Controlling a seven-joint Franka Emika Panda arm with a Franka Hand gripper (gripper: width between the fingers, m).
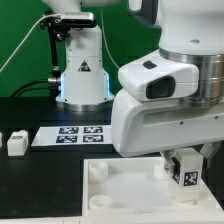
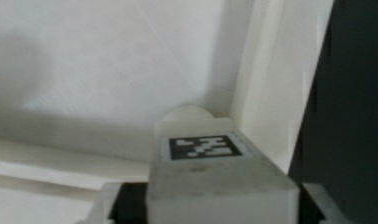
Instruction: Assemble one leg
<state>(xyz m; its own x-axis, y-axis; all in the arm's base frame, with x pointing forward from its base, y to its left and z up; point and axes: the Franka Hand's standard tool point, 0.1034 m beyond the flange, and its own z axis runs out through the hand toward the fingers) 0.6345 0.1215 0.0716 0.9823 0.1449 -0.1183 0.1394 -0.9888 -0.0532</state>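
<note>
Filling most of the exterior view, the white arm (image 1: 165,95) hangs over the black bench (image 1: 40,180), and everything else is best placed against the big white square part (image 1: 130,190) lying on that bench at the front. This part has a raised rim and at least one round socket (image 1: 97,170) at its corner on the exterior view's left. Beyond it, farther from the camera, lies the marker board (image 1: 72,135), flat and bare of parts. A spare leg (image 1: 16,143) stands well apart from the square part, beside the marker board's end on the exterior view's left.

The claw (image 1: 183,168) sits just above the square part's side on the exterior view's right, closed on the leg (image 1: 185,170). The wrist view confirms the grip: a finger (image 2: 307,205) presses each side of the leg (image 2: 207,150), which points down with its tag facing the camera, over the pale surface and rim of the square part (image 2: 97,70).

The step in hand looks like screwing the held leg into a corner socket. The socket's round edge shows at the leg's lower end in the wrist view, so I take it to be lined up. The next move calls for turning the leg in its socket, keeping it upright, then letting go and gripping again to turn it further.
</note>
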